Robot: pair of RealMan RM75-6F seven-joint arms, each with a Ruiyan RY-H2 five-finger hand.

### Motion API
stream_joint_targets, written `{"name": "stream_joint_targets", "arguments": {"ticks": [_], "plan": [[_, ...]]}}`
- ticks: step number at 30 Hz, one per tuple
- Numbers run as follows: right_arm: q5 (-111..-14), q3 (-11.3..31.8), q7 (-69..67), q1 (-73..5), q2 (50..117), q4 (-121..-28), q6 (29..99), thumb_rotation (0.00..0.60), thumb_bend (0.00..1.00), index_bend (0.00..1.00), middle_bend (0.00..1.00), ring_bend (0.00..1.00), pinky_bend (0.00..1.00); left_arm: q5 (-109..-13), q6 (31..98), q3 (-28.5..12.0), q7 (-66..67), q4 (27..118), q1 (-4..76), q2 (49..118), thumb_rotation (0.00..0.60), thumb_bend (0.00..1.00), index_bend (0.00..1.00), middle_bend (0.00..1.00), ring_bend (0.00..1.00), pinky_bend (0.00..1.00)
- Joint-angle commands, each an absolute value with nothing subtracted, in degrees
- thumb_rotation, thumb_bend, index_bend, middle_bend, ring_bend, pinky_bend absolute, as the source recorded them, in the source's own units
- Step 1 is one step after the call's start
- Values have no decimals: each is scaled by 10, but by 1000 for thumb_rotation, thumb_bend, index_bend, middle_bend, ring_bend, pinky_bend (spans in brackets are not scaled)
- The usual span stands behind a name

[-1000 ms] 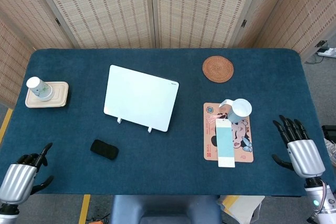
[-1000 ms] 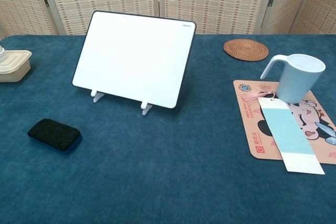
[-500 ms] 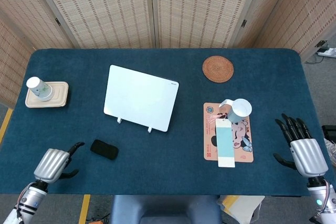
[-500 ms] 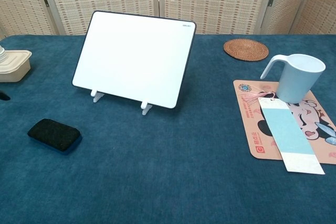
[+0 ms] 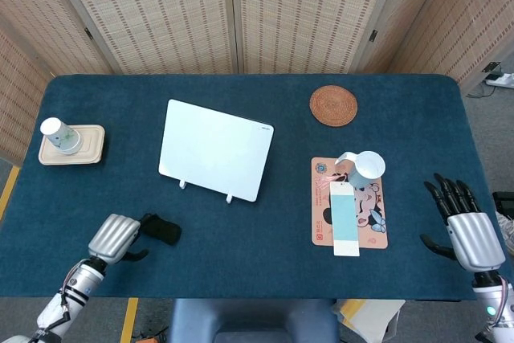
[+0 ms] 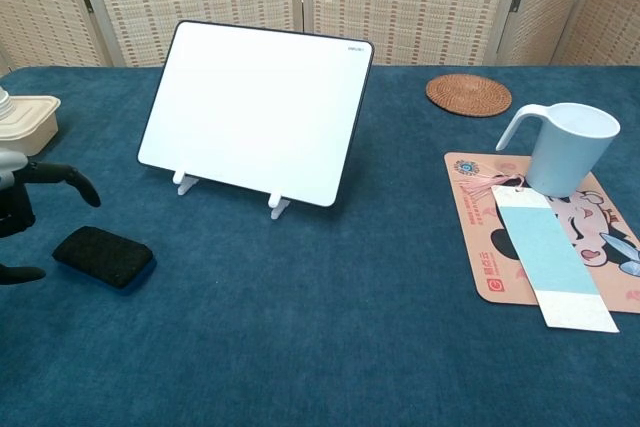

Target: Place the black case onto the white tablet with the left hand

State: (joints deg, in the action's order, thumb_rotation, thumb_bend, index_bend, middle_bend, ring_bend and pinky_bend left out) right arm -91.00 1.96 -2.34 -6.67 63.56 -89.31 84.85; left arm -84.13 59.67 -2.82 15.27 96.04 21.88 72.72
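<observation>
The black case (image 5: 162, 229) (image 6: 103, 255) lies flat on the blue table, in front of and left of the white tablet (image 5: 215, 149) (image 6: 256, 111), which leans on two small white feet. My left hand (image 5: 119, 238) (image 6: 25, 210) hovers just left of the case with fingers spread above and below it, holding nothing. Far off at the table's right front edge, my right hand (image 5: 463, 226) is open with its fingers spread; the chest view does not show it.
A beige lunch box (image 5: 72, 145) (image 6: 24, 125) with a paper cup (image 5: 58, 134) sits at the left. A round woven coaster (image 5: 333, 105) (image 6: 468, 94) lies at the back right. A white mug (image 5: 361, 166) (image 6: 564, 147) and a light blue bookmark (image 5: 344, 218) (image 6: 552, 265) rest on an orange mat (image 5: 374, 230) (image 6: 482, 230).
My left hand has moved right along the table's front edge, from the left corner to beside the black case. The right hand has shifted slightly. The case has not moved.
</observation>
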Motion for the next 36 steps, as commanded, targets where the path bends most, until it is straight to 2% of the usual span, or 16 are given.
{"name": "stream_joint_targets", "arguments": {"ticks": [1,14,36], "plan": [[-909,21,-50,-60,627,-895,861,600,230,0,0,0,0,-825,571,-34,155,944,237,746,600,242,304,1000,1000,1000],[-911,24,-68,-53,622,-888,875,600,229,0,0,0,0,-763,519,-43,140,888,280,782,600,279,334,1000,1000,1000],[-914,23,-64,-54,623,-889,872,600,229,0,0,0,0,-750,506,-24,103,848,299,797,600,280,336,1000,1000,1000]]}}
